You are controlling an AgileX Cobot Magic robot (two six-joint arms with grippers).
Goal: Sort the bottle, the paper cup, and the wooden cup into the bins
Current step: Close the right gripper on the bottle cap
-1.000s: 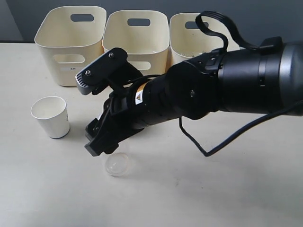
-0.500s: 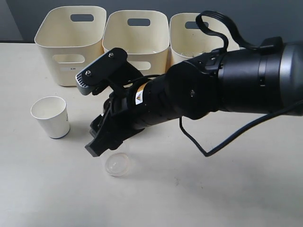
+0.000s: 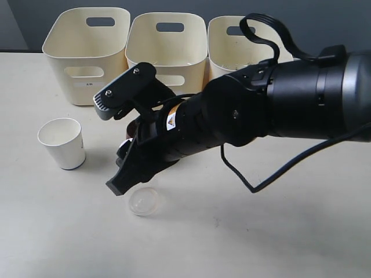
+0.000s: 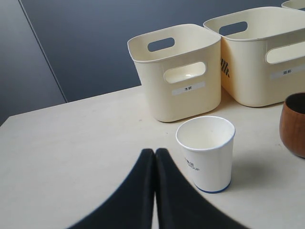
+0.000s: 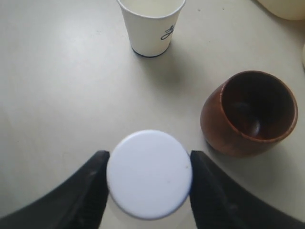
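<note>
The bottle point(image 5: 149, 174) stands upright on the table, and its white cap fills the gap between the fingers of my right gripper point(image 5: 149, 160), which touch it on both sides. In the exterior view that gripper point(image 3: 123, 176) reaches across to the left over the clear bottle point(image 3: 143, 202). The wooden cup point(image 5: 250, 114) stands just beside it, mostly hidden under the arm in the exterior view. The paper cup point(image 3: 62, 143) stands upright further left. My left gripper point(image 4: 155, 152) is shut and empty, close to the paper cup point(image 4: 207, 152).
Three cream bins point(image 3: 87, 52) point(image 3: 167, 49) point(image 3: 232, 46) line the table's far edge. The right arm's black body point(image 3: 278, 104) and its cable point(image 3: 261, 174) span the middle of the table. The left wrist view shows two bins point(image 4: 178, 71) point(image 4: 262, 52) behind the paper cup.
The right gripper's fingers have drawn closer together around the bottle's top and the wrist has shifted slightly. The bottle and paper cup have stayed in place.
</note>
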